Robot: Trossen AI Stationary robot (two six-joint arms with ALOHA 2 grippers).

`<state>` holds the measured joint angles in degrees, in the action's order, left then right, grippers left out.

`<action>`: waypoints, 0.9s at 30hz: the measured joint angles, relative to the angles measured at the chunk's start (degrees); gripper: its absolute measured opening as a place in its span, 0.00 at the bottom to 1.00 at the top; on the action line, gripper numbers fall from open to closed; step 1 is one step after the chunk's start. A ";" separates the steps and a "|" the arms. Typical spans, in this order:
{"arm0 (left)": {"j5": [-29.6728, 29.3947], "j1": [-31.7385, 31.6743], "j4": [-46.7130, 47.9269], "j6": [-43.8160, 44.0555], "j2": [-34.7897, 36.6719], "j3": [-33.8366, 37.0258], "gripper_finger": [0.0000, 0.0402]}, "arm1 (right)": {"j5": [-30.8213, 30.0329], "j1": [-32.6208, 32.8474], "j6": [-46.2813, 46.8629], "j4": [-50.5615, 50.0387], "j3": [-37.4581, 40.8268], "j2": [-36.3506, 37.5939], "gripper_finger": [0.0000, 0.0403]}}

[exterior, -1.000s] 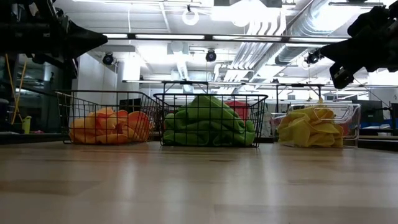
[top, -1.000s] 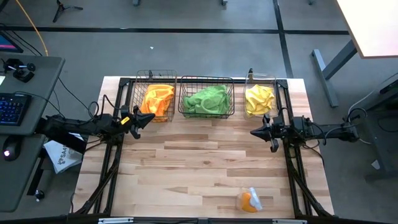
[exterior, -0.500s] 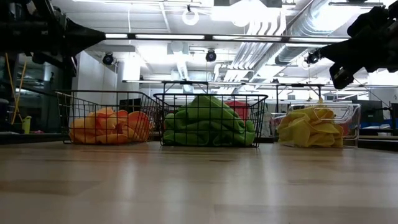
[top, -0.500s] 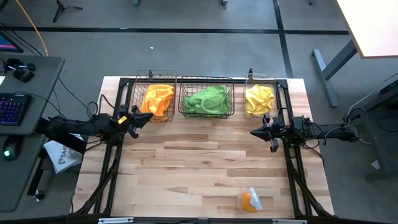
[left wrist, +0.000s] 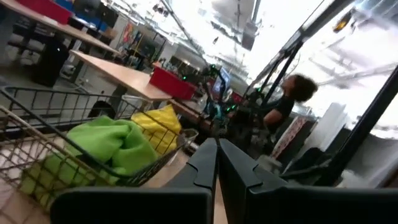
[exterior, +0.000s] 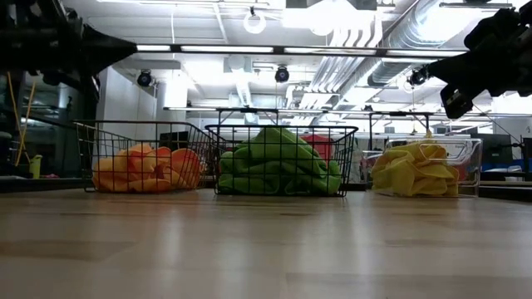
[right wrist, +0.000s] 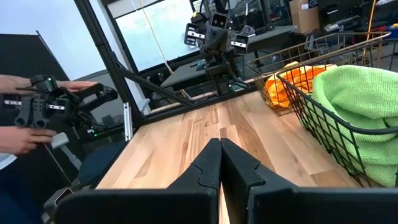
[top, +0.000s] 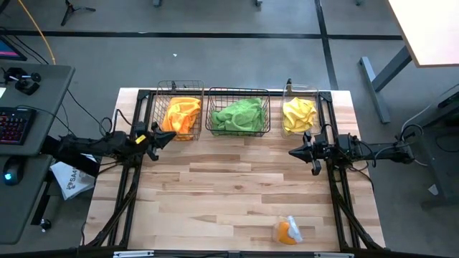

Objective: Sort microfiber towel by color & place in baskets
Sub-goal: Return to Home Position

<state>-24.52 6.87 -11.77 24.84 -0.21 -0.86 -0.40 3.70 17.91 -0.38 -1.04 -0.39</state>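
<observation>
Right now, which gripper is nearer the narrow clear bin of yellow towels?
Right. The right gripper is just in front of the clear bin; the left gripper is by the narrow wire basket.

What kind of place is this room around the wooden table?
Most likely a robotics lab or workshop, not a home. Exposed ducts and pipes run under the ceiling, a desk with a keyboard stands beside the wooden table, and workbenches fill the room behind.

both arms stretch level, pointing inward, left pincer (top: 170, 134) and right pincer (top: 292, 152) pressed closed.
</observation>
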 joint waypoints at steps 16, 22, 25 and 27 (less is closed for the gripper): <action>22.54 -0.42 11.25 -20.93 0.02 0.02 0.01 | 0.00 0.00 0.00 -0.02 0.00 0.03 0.00; 22.47 -0.42 11.25 -17.21 -0.64 0.02 0.01 | -0.02 0.00 0.00 -0.02 0.00 0.03 0.00; 22.44 -0.42 11.28 -16.98 -0.70 0.04 0.01 | -0.01 0.00 0.00 -0.02 0.00 0.03 0.00; 22.43 -0.42 11.35 -16.96 -0.74 0.04 0.01 | -0.01 0.00 0.00 -0.02 0.00 0.03 0.00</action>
<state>-2.09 6.46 -0.41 7.88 -0.95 -0.82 -0.42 3.70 17.91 -0.40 -1.04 -0.36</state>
